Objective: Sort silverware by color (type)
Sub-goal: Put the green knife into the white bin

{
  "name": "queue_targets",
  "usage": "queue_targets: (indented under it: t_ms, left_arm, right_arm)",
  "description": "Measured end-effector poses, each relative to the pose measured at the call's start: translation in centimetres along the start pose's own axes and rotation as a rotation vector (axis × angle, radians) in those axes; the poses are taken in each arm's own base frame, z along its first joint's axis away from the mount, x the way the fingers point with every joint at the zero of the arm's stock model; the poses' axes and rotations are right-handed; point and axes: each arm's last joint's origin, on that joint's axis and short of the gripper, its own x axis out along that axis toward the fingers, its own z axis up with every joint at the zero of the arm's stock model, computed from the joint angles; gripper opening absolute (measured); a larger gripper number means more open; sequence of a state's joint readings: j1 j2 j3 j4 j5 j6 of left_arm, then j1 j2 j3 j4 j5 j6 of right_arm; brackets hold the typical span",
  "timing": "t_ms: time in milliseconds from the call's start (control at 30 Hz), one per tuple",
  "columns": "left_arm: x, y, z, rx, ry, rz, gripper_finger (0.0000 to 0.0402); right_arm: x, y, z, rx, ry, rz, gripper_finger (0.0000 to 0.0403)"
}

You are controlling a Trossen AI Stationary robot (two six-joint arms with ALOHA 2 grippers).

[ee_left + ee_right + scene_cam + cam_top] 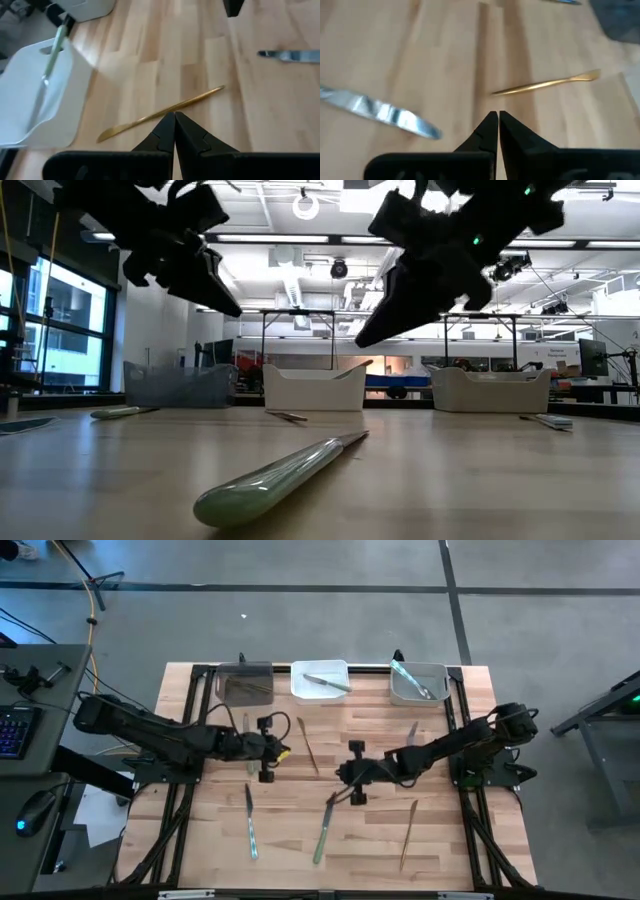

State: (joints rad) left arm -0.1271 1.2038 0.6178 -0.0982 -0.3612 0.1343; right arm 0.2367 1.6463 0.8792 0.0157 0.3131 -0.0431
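Silverware is lying scattered on the pale wooden bench [440,840], part sorted. Loose pieces: a bronze-handled knife [308,747] near the middle, a light blue-handled knife [250,823] toward the front left, a pale green-handled knife [322,830] at front centre, another bronze piece [408,824] at front right, and a small metal piece [411,732] just ahead of the grey bin.

Left gripper [270,751] is hovering above the bench beside the central bronze knife, jaws closed tip to tip and holding nothing. Right gripper [350,778] is hanging over the upper end of the green knife, jaws likewise closed and empty.

Step in hand, as I judge it: between picks, each arm lining up on a piece. Next move calls for opening the jaws, lowering astride a thin handle lying flat, then carrying it to the matching bin.

Bins along the far edge: dark rectangular bin [243,683] is holding brownish pieces, hard to count; white bin [320,668] one green-handled piece; grey bin [418,685] light blue-handled pieces.
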Motion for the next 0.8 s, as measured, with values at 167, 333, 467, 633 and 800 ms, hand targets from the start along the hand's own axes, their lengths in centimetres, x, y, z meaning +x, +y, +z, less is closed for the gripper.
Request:
queue_targets:
  t_ms: [167,333,467,633,800]
  left_arm:
    - [1.4,-1.7,0.5,0.004,-0.062,-0.089,0.0000]
    - [3.1,-3.0,0.5,-0.023,-0.135,-0.173,0.0000]
    - [4.2,-3.8,-1.2,-0.073,-0.206,-0.197,0.0000]
    - [4.4,-4.0,-3.2,-0.145,-0.273,-0.191,0.0000]
    - [4.2,-3.8,-5.0,-0.165,-0.271,-0.107,0.0000]
  right_arm:
    - [-0.7,1.7,0.4,0.002,0.018,0.100,0.0014]
    - [-1.1,3.4,0.8,-0.011,-0.028,0.203,0.0071]
    - [-0.8,4.6,1.8,-0.012,-0.042,0.280,0.0113]
    - [0.4,6.1,3.3,-0.093,-0.048,0.429,0.0128]
    - [2.7,7.5,4.2,-0.187,-0.004,0.536,0.0124]
